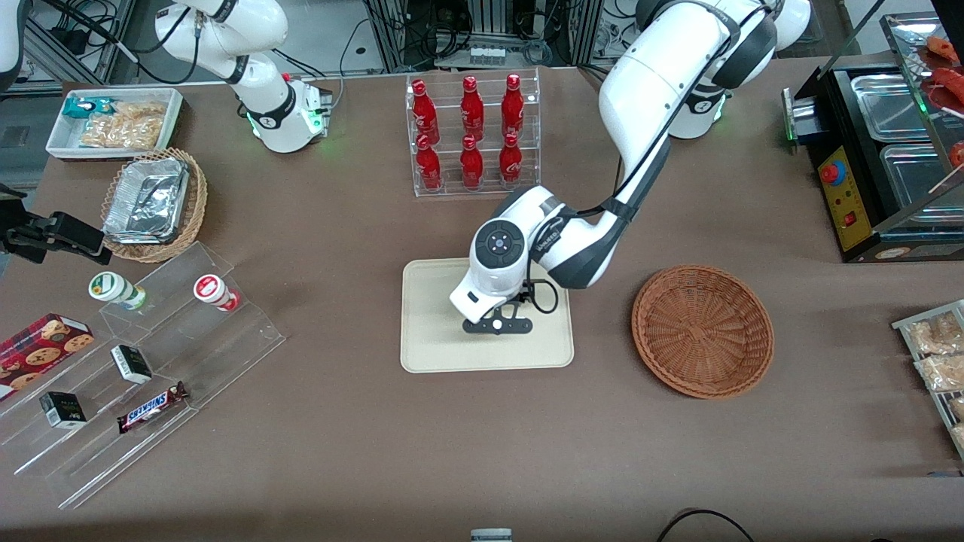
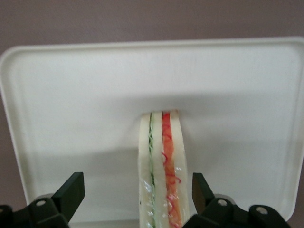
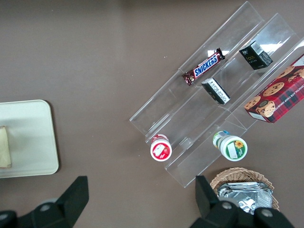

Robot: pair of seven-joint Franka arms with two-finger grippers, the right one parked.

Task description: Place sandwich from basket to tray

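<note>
One sandwich [image 2: 161, 171] lies on the tray [image 1: 429, 331], set below the spread fingers [image 2: 71, 190] of the gripper [image 1: 497, 325], which touch neither side of it; the claw stands wide open well above the tray. On every side of the wedge the tray floor is bare up to its low rim, and bare brown table [image 1: 482, 452] surrounds the tray. Seen from the front camera, the basket [image 1: 703, 330] sits at three o'clock from the tray, well apart from it, with nothing in it.

Six red bottles [image 1: 471, 132] stand in a clear rack [image 1: 476, 188] at twelve o'clock from the tray, in two rows of three. At nine o'clock, toward the parked arm's end of the table, a clear stepped stand [image 1: 151, 361] carries two lidded cups [image 1: 215, 292], two small dark boxes [image 1: 129, 363] and one Snickers bar [image 1: 153, 406]; one cookie box [image 1: 41, 342] lies at its edge. Farther from the front camera, a smaller wicker basket [image 1: 194, 218] holds silver foil trays [image 1: 147, 199], and a white tub [image 1: 56, 139] holds snack bags [image 1: 124, 124].
</note>
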